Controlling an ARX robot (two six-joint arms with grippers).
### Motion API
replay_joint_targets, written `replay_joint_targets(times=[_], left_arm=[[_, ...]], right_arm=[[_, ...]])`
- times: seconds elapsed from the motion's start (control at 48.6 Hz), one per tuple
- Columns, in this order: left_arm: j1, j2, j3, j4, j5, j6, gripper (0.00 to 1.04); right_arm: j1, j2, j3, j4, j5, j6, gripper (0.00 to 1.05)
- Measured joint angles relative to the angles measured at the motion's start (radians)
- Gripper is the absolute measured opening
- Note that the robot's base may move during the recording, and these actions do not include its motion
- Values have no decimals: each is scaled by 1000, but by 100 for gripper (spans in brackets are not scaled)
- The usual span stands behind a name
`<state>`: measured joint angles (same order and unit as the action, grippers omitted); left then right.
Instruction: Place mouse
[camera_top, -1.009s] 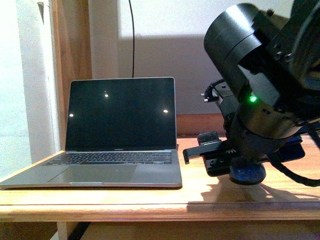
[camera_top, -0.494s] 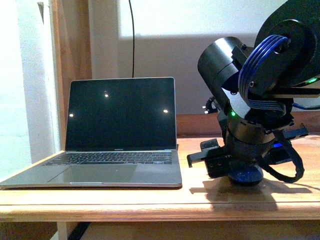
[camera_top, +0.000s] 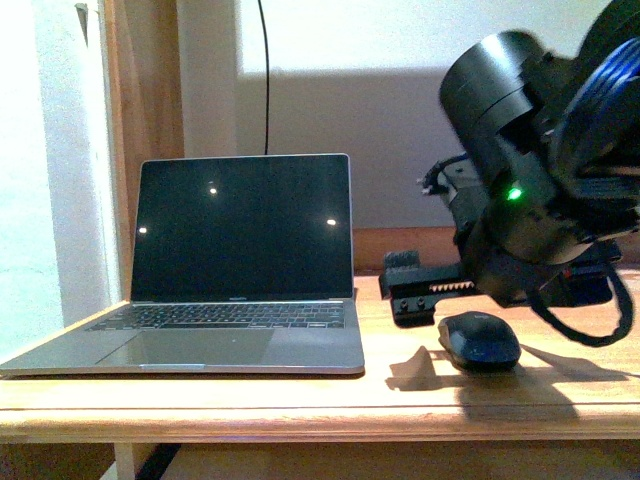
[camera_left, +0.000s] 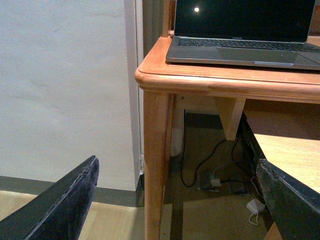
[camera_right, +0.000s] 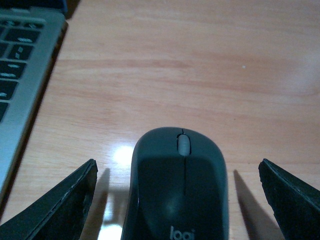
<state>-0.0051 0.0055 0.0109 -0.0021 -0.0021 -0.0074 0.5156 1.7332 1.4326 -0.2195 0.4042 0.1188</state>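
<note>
**Mouse on desk, right jaws spread wide**

The mouse (camera_top: 480, 340) is lying on the wooden desk (camera_top: 300, 400) near the front edge, with bare wood around it. An open laptop (camera_top: 240, 270) is standing nearby on its left. The mouse is dark grey with a pale scroll wheel. The right gripper (camera_right: 177, 200) is being held wide, its fingers clear of both flanks. The left gripper (camera_left: 175, 205) is being held wide, low beside the desk leg.
</note>
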Motion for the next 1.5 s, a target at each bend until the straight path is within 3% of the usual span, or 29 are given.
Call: replay_joint_targets(times=[0.288, 0.453, 0.556, 0.659, 0.844, 0.967, 1.132, 1.153, 1.214, 1.338, 1.503], left_arm=[[0, 0, 0, 0, 0, 0, 97], [0, 0, 0, 0, 0, 0, 97], [0, 0, 0, 0, 0, 0, 97], [0, 0, 0, 0, 0, 0, 97], [0, 0, 0, 0, 0, 0, 97], [0, 0, 0, 0, 0, 0, 97], [0, 0, 0, 0, 0, 0, 97], [0, 0, 0, 0, 0, 0, 97], [0, 0, 0, 0, 0, 0, 97], [0, 0, 0, 0, 2, 0, 97], [0, 0, 0, 0, 2, 0, 97]], right_arm=[[-170, -312, -270, 161, -353, -59, 97], [-352, -505, -489, 206, -697, -124, 97], [-509, -611, -608, 214, -966, -171, 97], [-626, -666, -670, 207, -1137, -199, 97], [-809, -737, -742, 81, -1427, -313, 97], [-959, -723, -724, -236, -1646, -548, 97], [-1081, -568, -624, -806, -1680, -1061, 97], [-1088, -554, -623, -846, -1676, -1061, 97], [-1112, -494, -624, -982, -1640, -1300, 97], [-1139, -465, -643, -1131, -1586, -1542, 97], [-1145, -461, -659, -1177, -1548, -1628, 97]])
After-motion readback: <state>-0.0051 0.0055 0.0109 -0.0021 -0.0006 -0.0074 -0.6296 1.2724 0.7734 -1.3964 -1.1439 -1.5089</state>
